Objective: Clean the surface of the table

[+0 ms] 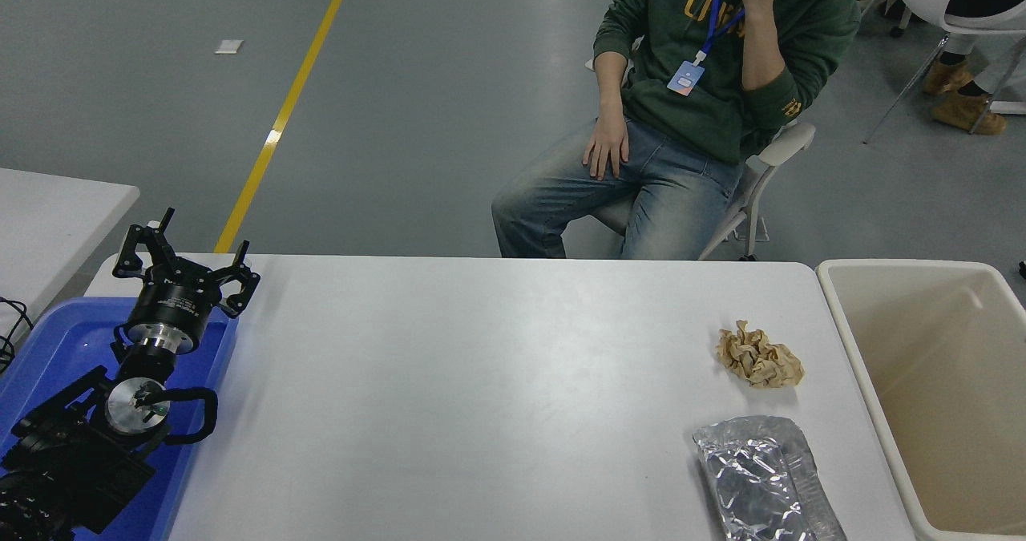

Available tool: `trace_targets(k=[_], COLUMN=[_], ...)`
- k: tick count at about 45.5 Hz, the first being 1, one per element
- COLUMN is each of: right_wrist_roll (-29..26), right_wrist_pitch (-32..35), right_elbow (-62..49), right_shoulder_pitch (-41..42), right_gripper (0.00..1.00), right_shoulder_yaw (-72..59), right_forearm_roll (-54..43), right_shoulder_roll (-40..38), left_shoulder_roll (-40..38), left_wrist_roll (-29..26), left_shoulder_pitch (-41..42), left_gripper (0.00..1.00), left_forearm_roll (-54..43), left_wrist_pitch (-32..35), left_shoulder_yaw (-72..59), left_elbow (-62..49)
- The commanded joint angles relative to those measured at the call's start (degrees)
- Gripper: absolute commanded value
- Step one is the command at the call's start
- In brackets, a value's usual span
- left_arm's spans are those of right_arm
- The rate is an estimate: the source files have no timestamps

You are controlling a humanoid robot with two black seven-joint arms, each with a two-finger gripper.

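The white table surface point(481, 397) fills the lower middle of the head view. On its right part lies a crumpled brown paper ball point(758, 356). A crinkled silver foil bag point(761, 477) lies in front of it near the table's front edge. My left gripper point(186, 256) is parked at the lower left over a blue tray, open and empty. My right gripper is out of view.
A beige plastic bin point(850, 325) stands against the table's right edge and looks empty. A blue tray point(56, 341) sits under my left arm. A person sits on a chair point(769, 156) at the far side. A smaller white table's corner point(56, 220) is at the left.
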Motion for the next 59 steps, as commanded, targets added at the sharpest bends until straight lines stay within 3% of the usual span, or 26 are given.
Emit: trace_targets(k=[1,19,29,35,45,59], right_wrist_roll=[0.05,0.31,-0.39,-0.57,-0.66,-0.57], right_wrist_pitch=[-2.58,-6.44,-5.65,-1.44,12.88,14.83], right_elbow=[0.57,18.66,41.25,48.47,52.69,52.96], right_shoulder_pitch=[3.34,6.16,-4.29,-8.77,-14.23,-14.14], right_gripper=[1.0,1.0,1.0,1.0,1.0,1.0], right_shoulder_yaw=[6.27,49.32,73.33,80.45,84.95,83.81], right_forearm_roll=[5.93,7.34,9.54,12.17,25.26,27.56], right_shoulder_roll=[-0.68,-6.04,-10.52,-9.91,-6.4,0.98], left_shoulder_roll=[0.0,0.0,0.0,0.0,0.0,0.0], left_wrist_roll=[0.0,0.0,0.0,0.0,0.0,0.0], left_shoulder_pitch=[0.0,0.0,0.0,0.0,0.0,0.0], left_gripper=[1.0,1.0,1.0,1.0,1.0,1.0], left_forearm_roll=[0.0,0.0,0.0,0.0,0.0,0.0], left_wrist_pitch=[0.0,0.0,0.0,0.0,0.0,0.0], left_shoulder_yaw=[0.0,0.0,0.0,0.0,0.0,0.0], left_elbow=[0.03,-0.05,0.03,0.03,0.03,0.03])
